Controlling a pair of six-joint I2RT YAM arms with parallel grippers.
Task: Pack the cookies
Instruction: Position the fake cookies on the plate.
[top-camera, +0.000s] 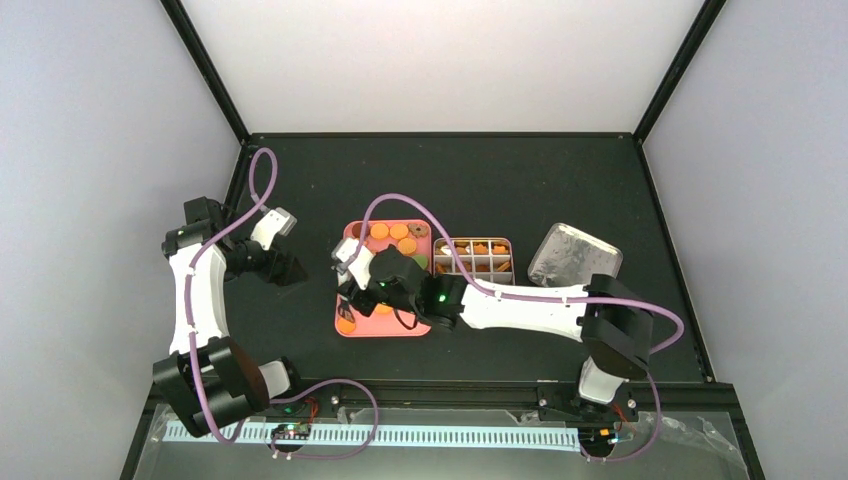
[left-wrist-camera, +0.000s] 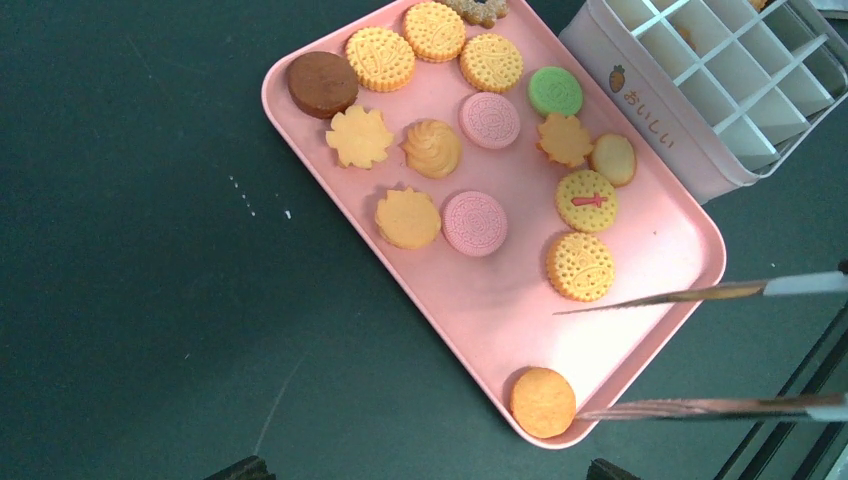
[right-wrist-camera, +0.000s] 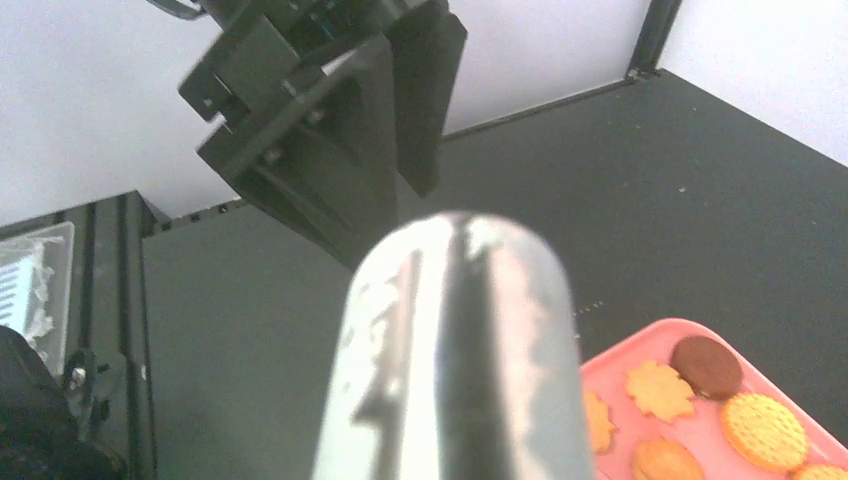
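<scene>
While the right hand (top-camera: 368, 290) clenched the metal tongs (left-wrist-camera: 700, 293), their parted tips hung beside an orange cookie (left-wrist-camera: 542, 402) at a corner of the pink tray (left-wrist-camera: 480, 310); more cookies (left-wrist-camera: 475, 222) lay across that tray. Left of it, the left hand (top-camera: 288, 268) hung released.

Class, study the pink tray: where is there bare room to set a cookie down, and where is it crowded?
Bare: the tray floor between the dotted yellow cookie and the lone orange cookie, though the metal tongs hover there; also the black tabletop beside the tray. Crowded: the tray's half near the divided box.
</scene>
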